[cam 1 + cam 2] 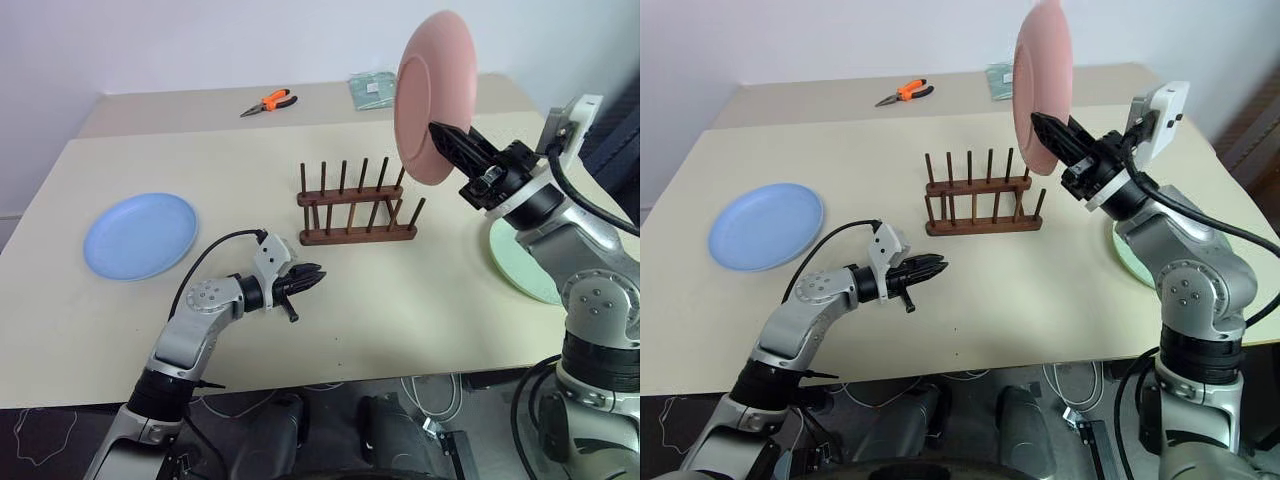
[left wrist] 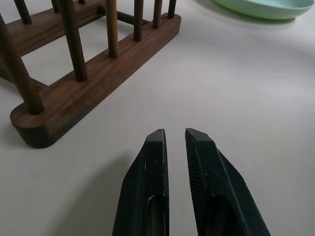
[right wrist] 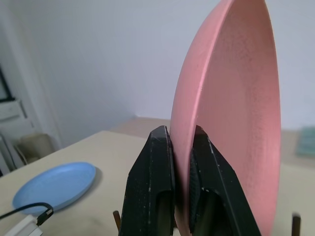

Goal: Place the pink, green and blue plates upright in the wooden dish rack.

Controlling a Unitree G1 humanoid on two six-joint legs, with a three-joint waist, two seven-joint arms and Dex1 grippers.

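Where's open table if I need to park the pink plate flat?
Bare tabletop lies between the blue plate and the wooden dish rack, and behind the rack toward the pliers. Right edge is crowded: green plate under the right gripper.

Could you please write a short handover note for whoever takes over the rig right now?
Right gripper: shut on the pink plate, held upright in the air above the right end of the wooden dish rack.
Left gripper: shut, empty, low in front of the rack.
Blue plate: flat on the table, left.
Green plate: flat on the table, right.
Done: nothing racked.
Left: all three plates.
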